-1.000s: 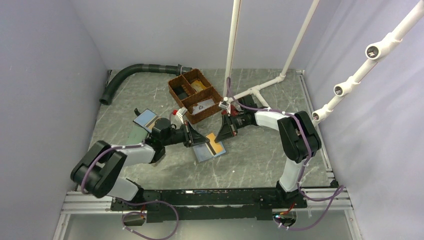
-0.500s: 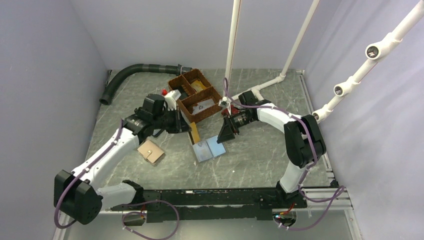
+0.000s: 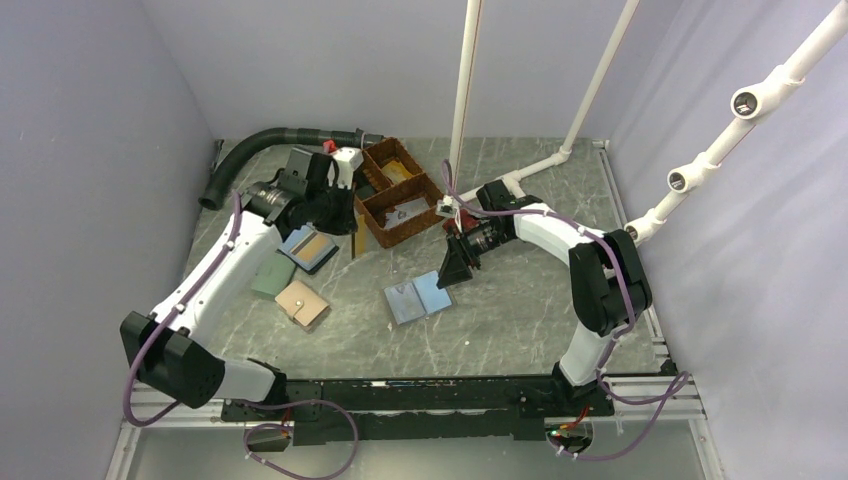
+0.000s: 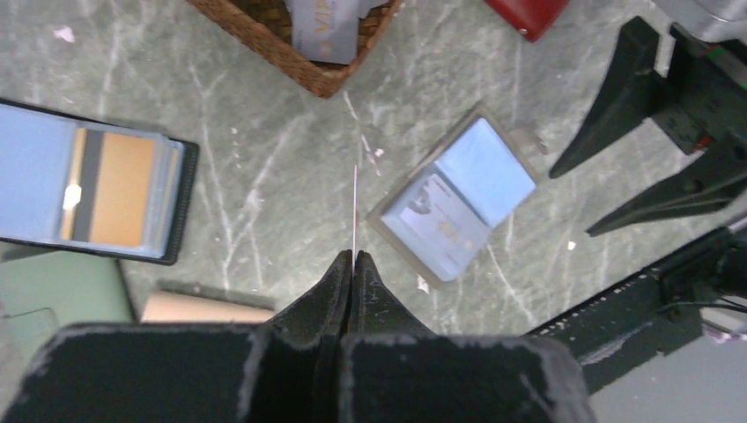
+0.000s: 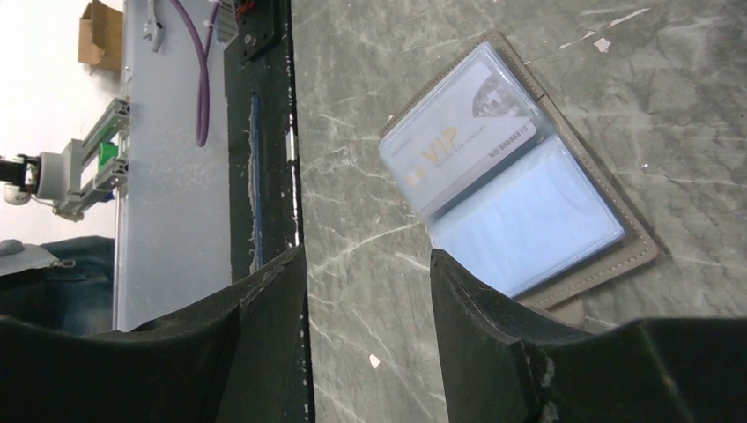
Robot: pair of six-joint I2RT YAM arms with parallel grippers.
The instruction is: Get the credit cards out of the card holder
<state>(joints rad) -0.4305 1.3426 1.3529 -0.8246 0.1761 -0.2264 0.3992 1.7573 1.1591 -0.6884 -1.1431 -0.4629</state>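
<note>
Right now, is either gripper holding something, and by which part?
The left gripper pinches a thin flat card, seen edge-on as a white line, by its near end. The right gripper is open and holds nothing.

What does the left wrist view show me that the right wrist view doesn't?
Only the left wrist: the left end effector shut on a credit card seen edge-on, a basket corner, the blue wallet with a tan panel and a red wallet. Only the right wrist: readable VIP print on the slotted card. Both: the card holder lying open on the table, with the open right end effector near it.
</note>
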